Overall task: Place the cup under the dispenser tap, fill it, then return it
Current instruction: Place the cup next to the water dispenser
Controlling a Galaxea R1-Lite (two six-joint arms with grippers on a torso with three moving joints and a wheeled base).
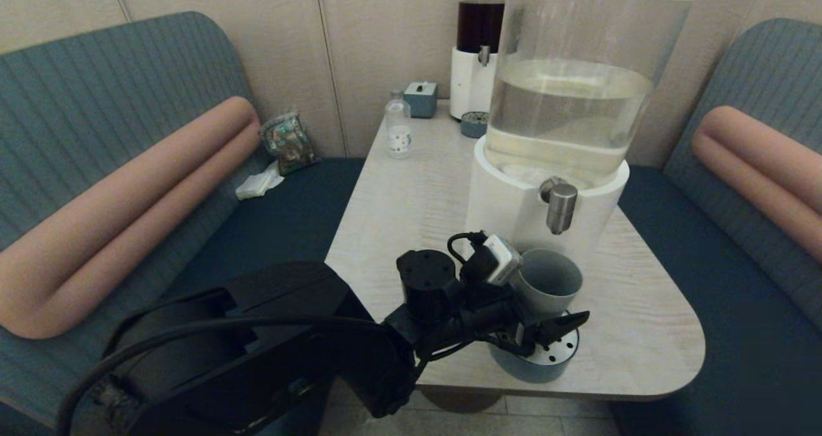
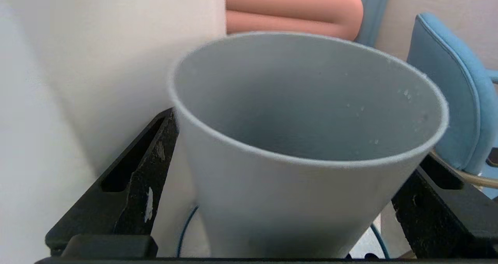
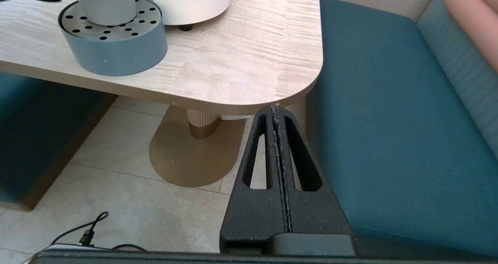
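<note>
**Head view: cup on drip tray, left fingers either side**

Cup (image 1: pixel 548 280) stands on the round drip tray (image 1: pixel 559 352) at the dispenser (image 1: pixel 552 185) base, just below and slightly left of the tap (image 1: pixel 560 206). Left gripper (image 1: pixel 536 323) fingers are spread wide around the cup, not clamped. Right gripper (image 3: pixel 277 116) is parked beside the table (image 1: pixel 411 198), fingers together. Judged step: placing or regrasping. Next: check alignment under the tap.

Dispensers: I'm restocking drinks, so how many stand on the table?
2. The clear-liquid dispenser stands near the table's front, its tap above the cup. The dark-liquid dispenser stands behind it by the wall, partly hidden.
</note>
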